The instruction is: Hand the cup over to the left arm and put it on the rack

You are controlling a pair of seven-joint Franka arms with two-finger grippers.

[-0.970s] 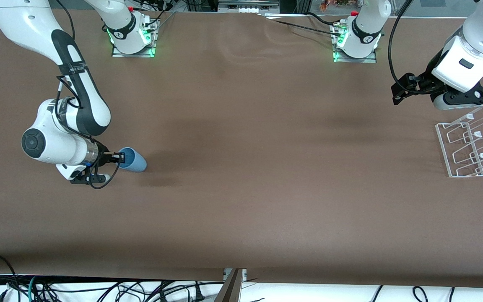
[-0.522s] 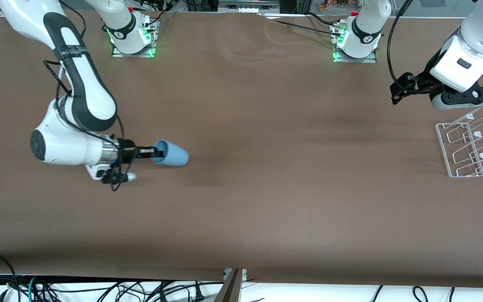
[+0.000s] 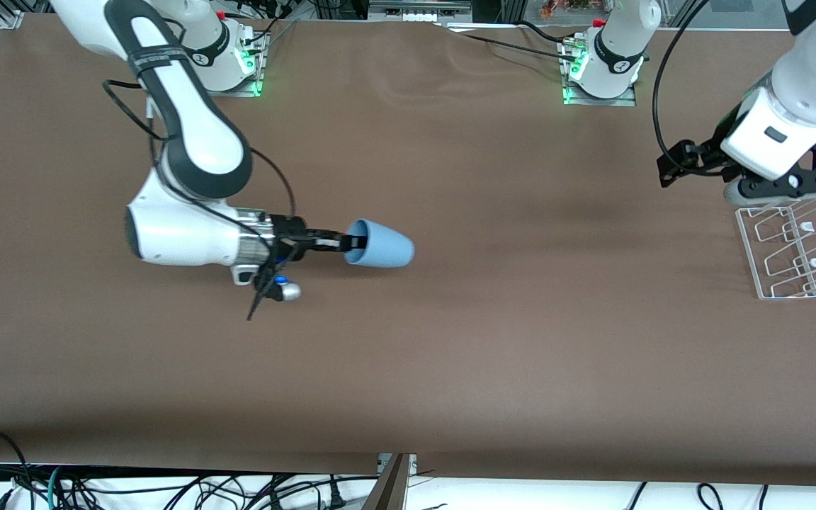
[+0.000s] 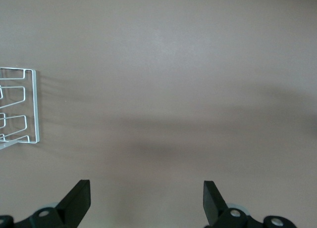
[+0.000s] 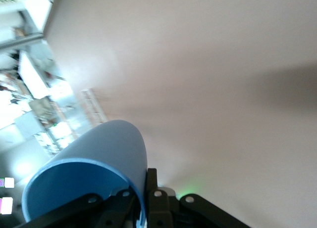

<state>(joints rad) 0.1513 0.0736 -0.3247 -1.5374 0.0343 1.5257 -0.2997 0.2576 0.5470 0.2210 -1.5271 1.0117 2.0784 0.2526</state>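
My right gripper [image 3: 353, 244] is shut on the rim of the light-blue cup [image 3: 382, 253] and holds it on its side in the air over the middle of the table, its closed end toward the left arm's end. In the right wrist view one finger is inside the cup [image 5: 99, 168] and one outside. My left gripper [image 3: 776, 190] is open and empty, hovering high over bare table beside the rack at the left arm's end of the table. In the left wrist view its fingertips [image 4: 77, 201] stand wide apart over bare table, with a corner of the rack [image 4: 22, 107] in sight.
The brown table [image 3: 493, 333] carries only the rack. The two arm bases [image 3: 224, 57] stand along the edge farthest from the front camera. Cables hang below the table's near edge.
My right arm has carried the cup steadily toward the left arm's end, from near the right arm's end to about mid-table. My left gripper has barely moved beside the rack.
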